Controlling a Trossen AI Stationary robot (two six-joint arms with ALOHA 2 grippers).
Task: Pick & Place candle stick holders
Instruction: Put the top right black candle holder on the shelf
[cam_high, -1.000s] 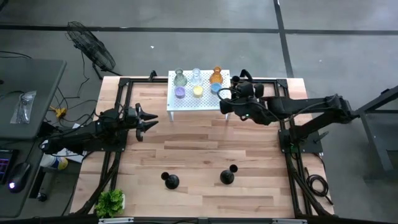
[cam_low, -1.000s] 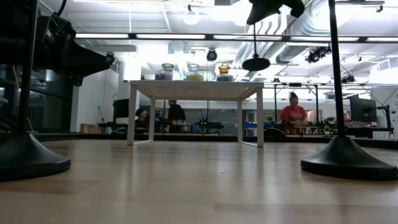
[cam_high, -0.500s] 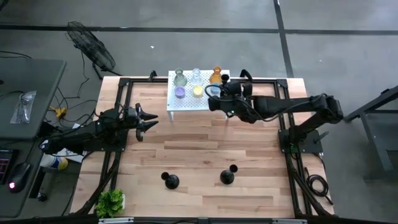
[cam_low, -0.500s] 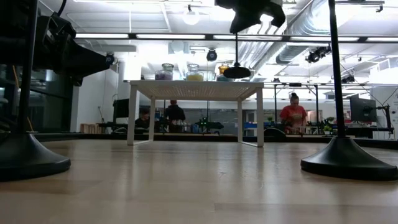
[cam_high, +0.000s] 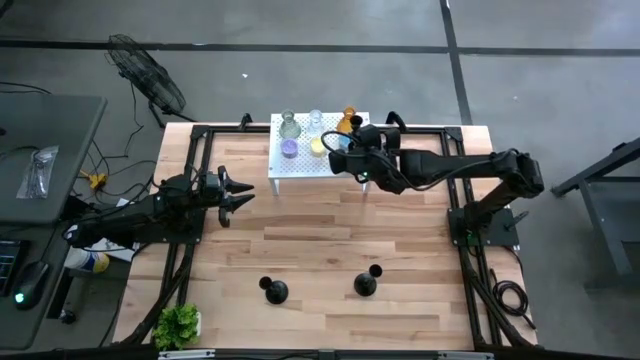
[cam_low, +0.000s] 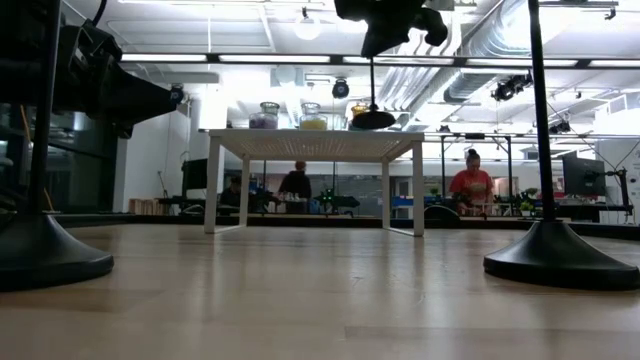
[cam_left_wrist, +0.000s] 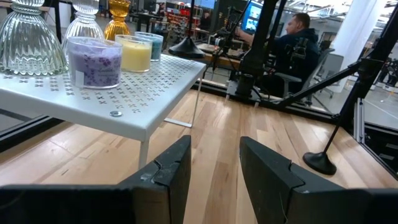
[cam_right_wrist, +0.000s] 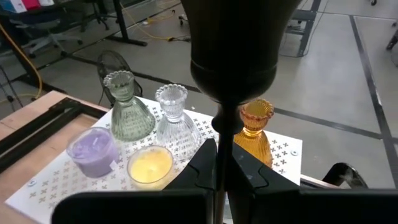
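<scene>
over the white stand (cam_high: 300, 160), right hand (cam_right_wrist: 222, 163) clamping black holder (cam_low: 372, 118)

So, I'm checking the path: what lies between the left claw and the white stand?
Only bare wood tabletop, as the high view shows. The left claw waits open, short of the stand.

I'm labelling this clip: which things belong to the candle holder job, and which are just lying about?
Job: black holder in the right gripper; two black holders on the table; glass holders and candle cups on the white stand.
Lying about: white stand; plant; fan.
</scene>
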